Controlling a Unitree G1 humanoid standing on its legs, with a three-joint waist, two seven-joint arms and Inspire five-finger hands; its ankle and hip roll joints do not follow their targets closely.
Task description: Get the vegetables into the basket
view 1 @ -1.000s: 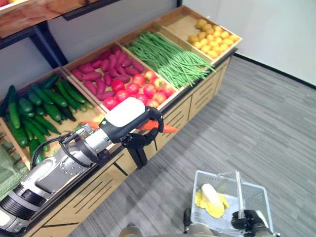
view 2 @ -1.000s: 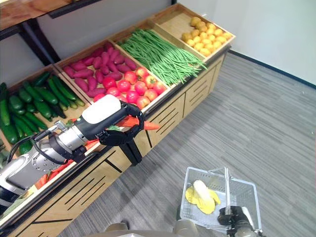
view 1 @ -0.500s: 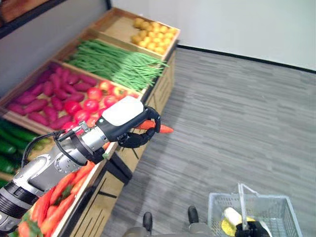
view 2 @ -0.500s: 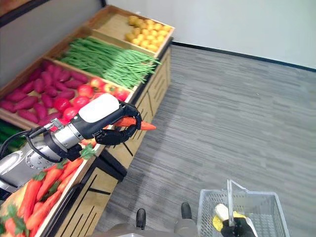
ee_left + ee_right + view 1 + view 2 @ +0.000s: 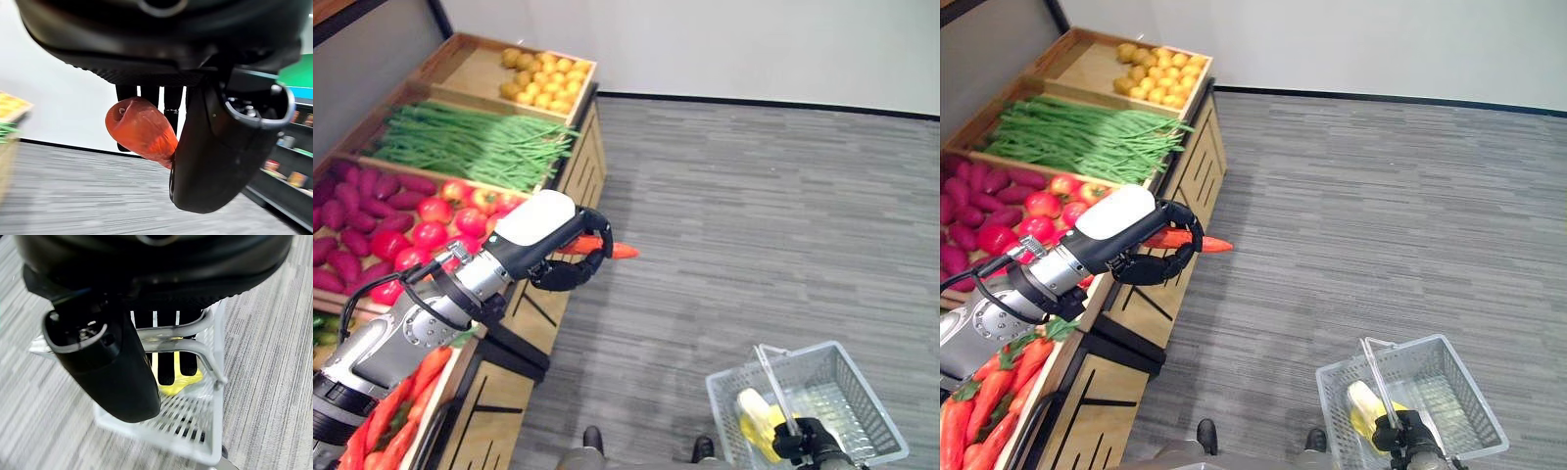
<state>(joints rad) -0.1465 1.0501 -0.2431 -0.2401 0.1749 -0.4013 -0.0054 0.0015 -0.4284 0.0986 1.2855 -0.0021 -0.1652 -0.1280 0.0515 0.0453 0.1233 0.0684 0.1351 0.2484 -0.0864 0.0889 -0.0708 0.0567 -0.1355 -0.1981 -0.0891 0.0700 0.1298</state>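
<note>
One carrot (image 5: 607,247) is being held by the left hand (image 5: 570,257), whose fingers (image 5: 172,105) and thumb are curling round it, with the pointed tip sticking out past the hand toward the open floor (image 5: 773,206). In the left wrist view the carrot's blunt orange end is facing the camera, smooth and reddish-orange with a small pale spot at its centre. One pale grey plastic basket (image 5: 862,392) is hanging low at the robot's right, and the right hand (image 5: 1400,431) is gripping its metal handle (image 5: 190,345), fingers wrapped round the bars. Inside the basket one yellow and pale vegetable (image 5: 1363,406) is lying on the mesh bottom.

The wooden display stand (image 5: 570,147) is running along the left, with one bin of yellow fruit (image 5: 536,76), one bin of green beans (image 5: 460,142), one bin sharing red tomatoes (image 5: 435,211) and purple sweet potatoes (image 5: 347,211), and a heap of further carrots (image 5: 989,401) at the near end, too many to count.

Compared with half a second ago, the whole scene is shifting with the camera, so the stand is sitting further left and more grey floor is showing. The carrot is staying gripped in the left hand, above the floor just beside the stand's front edge and well apart from the basket.
</note>
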